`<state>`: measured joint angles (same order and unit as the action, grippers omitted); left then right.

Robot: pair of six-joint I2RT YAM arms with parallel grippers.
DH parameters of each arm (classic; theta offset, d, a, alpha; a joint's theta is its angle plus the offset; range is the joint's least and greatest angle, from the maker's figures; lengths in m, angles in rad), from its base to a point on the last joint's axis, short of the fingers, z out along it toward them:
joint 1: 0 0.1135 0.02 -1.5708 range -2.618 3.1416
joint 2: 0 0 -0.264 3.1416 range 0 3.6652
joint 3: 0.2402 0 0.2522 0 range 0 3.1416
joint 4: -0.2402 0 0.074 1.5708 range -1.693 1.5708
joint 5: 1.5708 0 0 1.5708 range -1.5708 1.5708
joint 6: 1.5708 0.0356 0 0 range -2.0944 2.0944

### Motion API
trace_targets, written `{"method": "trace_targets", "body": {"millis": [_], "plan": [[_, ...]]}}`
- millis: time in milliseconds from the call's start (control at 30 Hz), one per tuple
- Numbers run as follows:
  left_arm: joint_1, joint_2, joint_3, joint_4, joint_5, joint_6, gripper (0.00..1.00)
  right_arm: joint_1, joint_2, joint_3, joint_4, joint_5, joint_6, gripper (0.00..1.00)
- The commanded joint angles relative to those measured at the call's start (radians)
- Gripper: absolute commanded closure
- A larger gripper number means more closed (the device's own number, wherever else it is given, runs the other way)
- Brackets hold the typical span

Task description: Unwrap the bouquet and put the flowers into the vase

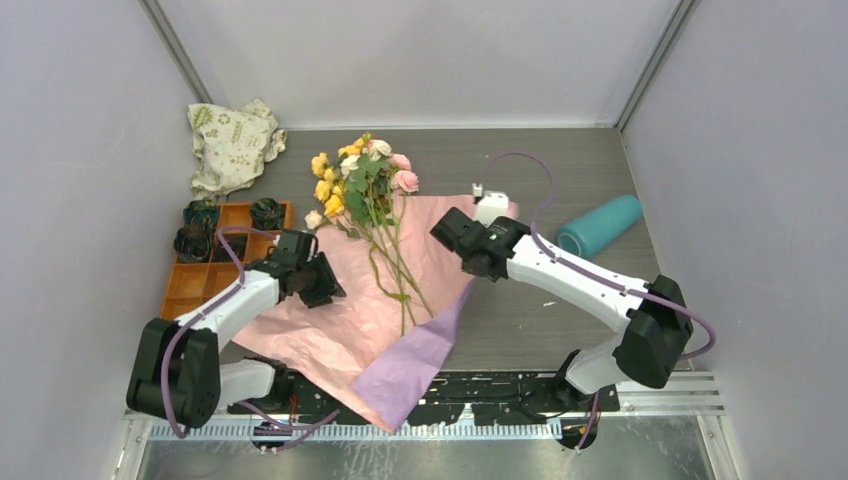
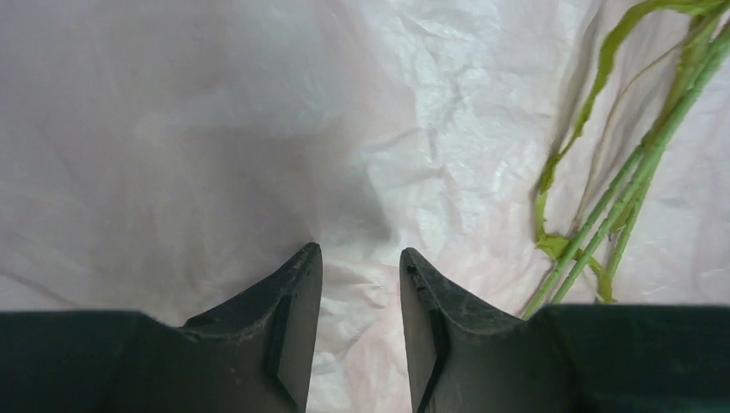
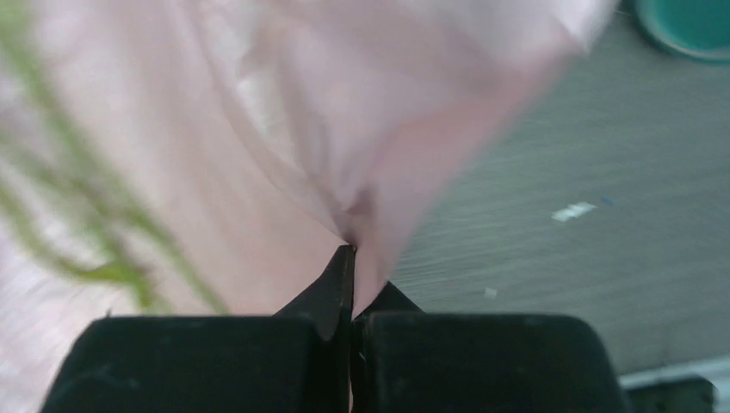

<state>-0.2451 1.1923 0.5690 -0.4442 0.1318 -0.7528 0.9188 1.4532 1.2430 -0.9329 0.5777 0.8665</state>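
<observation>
Right wrist: right gripper (image 3: 351,249) pressed together, pinching the thin, floppy pink paper (image 3: 344,103) at its edge. Left gripper (image 2: 360,258) spread above it. Flowers (image 1: 370,190) lie on it mid-table, probably light; best taken by the stems (image 2: 603,215).

1. The left arm (image 1: 232,303) and the right arm (image 1: 572,273) are built alike, with smooth white shells on the long links and bulky black housings at the joints.
2. A thin purple cable (image 1: 516,154) runs along each arm and stands clear of the shell in loose loops.
3. The left gripper (image 2: 360,255) has matte black jaws, broad at the root and tapering to blunt points, each with a recessed strip on its inner face.
4. The right gripper (image 3: 351,251) has the same dark tapered jaws on a boxy black body.
5. A small white block (image 1: 490,207) sits at the right wrist.
</observation>
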Motion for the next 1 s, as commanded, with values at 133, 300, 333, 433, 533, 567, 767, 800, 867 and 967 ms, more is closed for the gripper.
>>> {"method": "trace_targets", "body": {"millis": [133, 300, 333, 433, 533, 567, 767, 800, 867, 967], "plan": [[-0.041, 0.120, 0.071, 0.105, -0.022, 0.009, 0.61, -0.104, -0.042, -0.078, -0.301, 0.239, 0.285, 0.60], [-0.048, 0.155, 0.062, 0.126, -0.030, 0.008, 0.62, -0.044, -0.142, 0.007, -0.179, 0.255, 0.134, 0.39], [-0.049, 0.162, 0.060, 0.131, -0.030, 0.006, 0.62, -0.044, -0.145, 0.010, -0.116, 0.206, 0.067, 0.39], [-0.049, 0.190, 0.061, 0.151, -0.031, 0.002, 0.62, -0.043, -0.083, 0.016, 0.019, 0.039, -0.055, 0.45], [-0.053, 0.225, 0.076, 0.163, -0.026, 0.000, 0.63, -0.046, 0.084, 0.056, 0.052, -0.088, -0.118, 0.51], [-0.054, 0.236, 0.083, 0.167, -0.025, 0.000, 0.63, -0.047, 0.140, 0.064, 0.068, -0.121, -0.124, 0.53], [-0.056, 0.300, 0.119, 0.168, -0.035, 0.004, 0.64, -0.046, 0.314, 0.035, 0.224, -0.269, -0.109, 0.55], [-0.056, 0.313, 0.124, 0.168, -0.038, 0.005, 0.64, -0.046, 0.332, 0.039, 0.230, -0.272, -0.108, 0.55], [-0.056, 0.345, 0.139, 0.169, -0.044, 0.008, 0.64, -0.051, 0.360, 0.047, 0.243, -0.285, -0.113, 0.55], [-0.054, 0.404, 0.170, 0.175, -0.050, 0.010, 0.65, -0.068, 0.393, 0.059, 0.261, -0.303, -0.121, 0.54]]}}
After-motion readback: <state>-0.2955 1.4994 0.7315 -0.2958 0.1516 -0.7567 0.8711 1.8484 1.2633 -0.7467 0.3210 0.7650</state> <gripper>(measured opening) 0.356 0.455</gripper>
